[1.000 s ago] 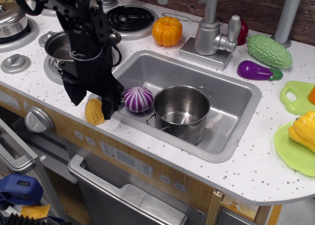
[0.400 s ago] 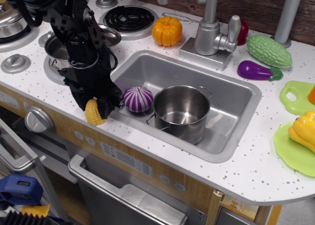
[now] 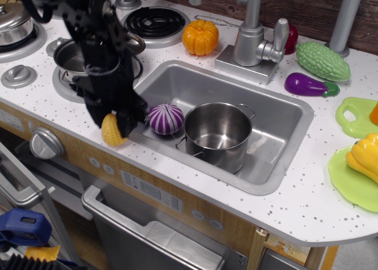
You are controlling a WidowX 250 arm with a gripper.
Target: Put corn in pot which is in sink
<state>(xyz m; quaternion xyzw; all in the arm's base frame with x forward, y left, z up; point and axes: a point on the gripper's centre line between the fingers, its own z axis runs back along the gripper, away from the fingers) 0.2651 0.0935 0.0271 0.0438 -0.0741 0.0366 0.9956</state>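
The small yellow corn (image 3: 108, 132) is at the counter's front edge, just left of the sink (image 3: 277, 113). My black gripper (image 3: 112, 126) comes down over it, with a finger on each side, and is shut on the corn, which looks slightly raised and tilted. The shiny steel pot (image 3: 215, 134) with wire loop handles stands upright and empty in the sink, to the right of the gripper. A purple striped ball (image 3: 166, 119) lies in the sink between the corn and the pot.
A shallower steel pot (image 3: 69, 56) sits on a burner behind the arm. An orange pumpkin (image 3: 200, 37) and the faucet (image 3: 254, 39) are behind the sink. An eggplant (image 3: 308, 84), a green gourd (image 3: 322, 61) and a yellow pepper (image 3: 366, 156) lie at the right.
My gripper came down around the corn and its fingers closed on it. The corn now sits slightly higher and more tilted than before.
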